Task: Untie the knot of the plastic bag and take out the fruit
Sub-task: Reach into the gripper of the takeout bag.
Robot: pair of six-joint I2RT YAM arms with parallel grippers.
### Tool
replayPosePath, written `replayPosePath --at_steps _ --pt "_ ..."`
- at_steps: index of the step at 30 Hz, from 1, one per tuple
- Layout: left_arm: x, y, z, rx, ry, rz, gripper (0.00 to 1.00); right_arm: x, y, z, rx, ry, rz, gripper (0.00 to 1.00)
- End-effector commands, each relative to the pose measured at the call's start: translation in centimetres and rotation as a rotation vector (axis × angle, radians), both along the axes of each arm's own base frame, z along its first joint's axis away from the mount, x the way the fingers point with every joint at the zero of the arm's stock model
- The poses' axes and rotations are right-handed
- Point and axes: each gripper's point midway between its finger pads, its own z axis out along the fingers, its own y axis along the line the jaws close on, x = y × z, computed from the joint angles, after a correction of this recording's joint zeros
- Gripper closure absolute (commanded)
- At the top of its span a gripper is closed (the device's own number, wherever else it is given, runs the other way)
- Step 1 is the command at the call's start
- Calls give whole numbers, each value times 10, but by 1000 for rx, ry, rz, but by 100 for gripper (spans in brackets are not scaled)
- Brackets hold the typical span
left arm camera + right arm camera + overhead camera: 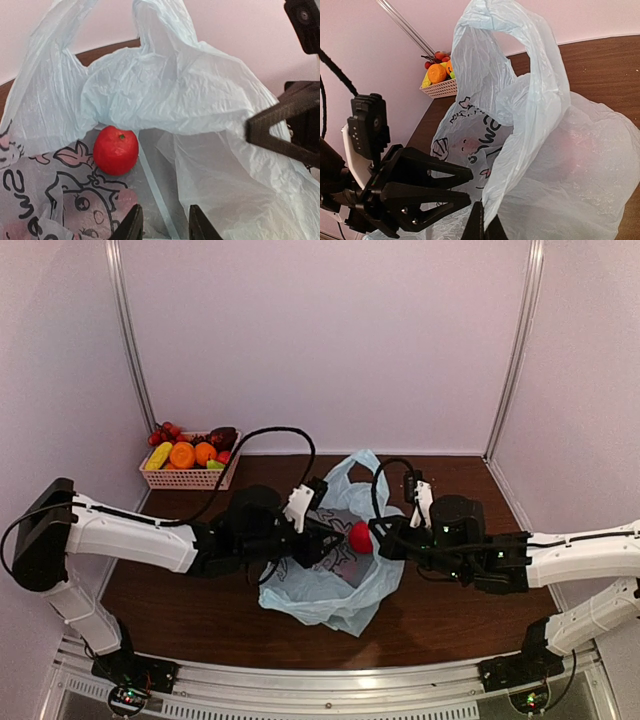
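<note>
A pink lattice basket (190, 480) sits in the back-left corner of the dark brown wooden desk (460, 615). It holds orange, yellow and red toy fruit pieces (182, 454) and is well apart from both arms.

The thin translucent light blue plastic bag (330, 595) lies mid-desk between the arms. Its mouth gapes and one handle loop (520, 75) stands upright. The small red round fruit (115, 150) rests on the bag's cartoon-printed panel just inside the mouth, and crumpled film overhangs it from behind.

The left arm (130, 535) reaches in low from the left. The left jaws are partly open, with fingers (131, 226) on either side of a gap above the film, holding nothing and short of the fruit.

The right arm (580, 555) stretches in from the right. The right jaws are pinched closed on the bag's edge, fingers (476, 225) together.
</note>
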Motion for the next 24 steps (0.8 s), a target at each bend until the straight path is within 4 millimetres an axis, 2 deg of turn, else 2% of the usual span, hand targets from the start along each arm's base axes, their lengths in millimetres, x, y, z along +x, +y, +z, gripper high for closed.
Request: replayPosePath --at_steps 1,5,8,13,15,18,24 --pt "-26 16 13 -36 46 -59 68 3 -10 -5 -23 -1 -34 100" --pt "-33 25 21 -11 65 -67 66 2 -10 -10 -35 4 -33 100" --pt "-30 25 16 41 101 -48 65 0 -18 -27 -87 37 -45 100" --pt "-26 3 10 5 122 -79 62 -8 -42 -57 -147 78 -77 100" --pt "-22 -8 9 -4 122 -90 62 -8 -46 -56 -156 75 -90 100" --pt "-12 -23 -7 13 122 -90 61 -6 -48 -52 -150 62 -106 100" --pt "5 -44 -32 52 109 -75 58 0 -39 -33 -80 36 -115 100"
